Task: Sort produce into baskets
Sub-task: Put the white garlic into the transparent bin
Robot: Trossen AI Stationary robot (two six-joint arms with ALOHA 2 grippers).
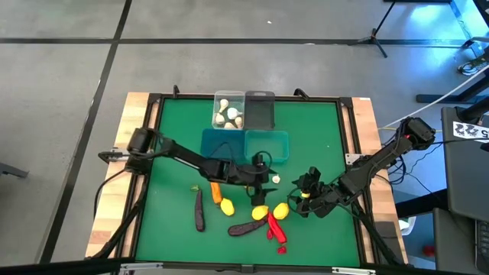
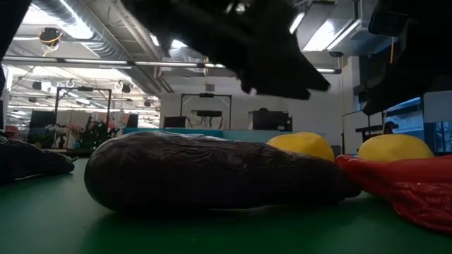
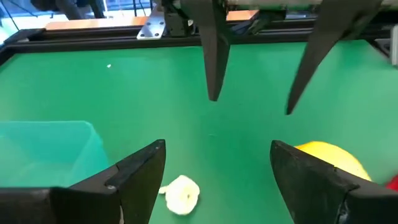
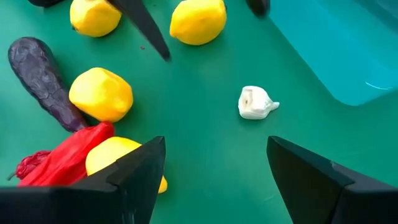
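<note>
A loose white garlic bulb [image 1: 276, 179] lies on the green mat between my two grippers. My left gripper [image 3: 217, 149] hangs open well above the mat, and the garlic [image 3: 180, 194] lies on the mat beside one of its fingers, untouched. My right gripper [image 4: 216, 143] is also open with nothing between its fingers and faces the same garlic [image 4: 256, 102] from the table's right. Four bins stand at the far middle: a clear one [image 1: 228, 111] holding garlic, a dark grey one [image 1: 260, 111], and two teal ones [image 1: 221, 143] [image 1: 267, 145].
Near the front edge lie lemons [image 1: 260, 212] [image 1: 280, 210] [image 1: 227, 206], an orange carrot [image 1: 215, 191], two dark eggplants [image 1: 199, 210] [image 1: 246, 228] and red chilis [image 1: 273, 228]. One eggplant [image 2: 212, 173] fills the low view. A black frame rims the mat [image 1: 321, 130].
</note>
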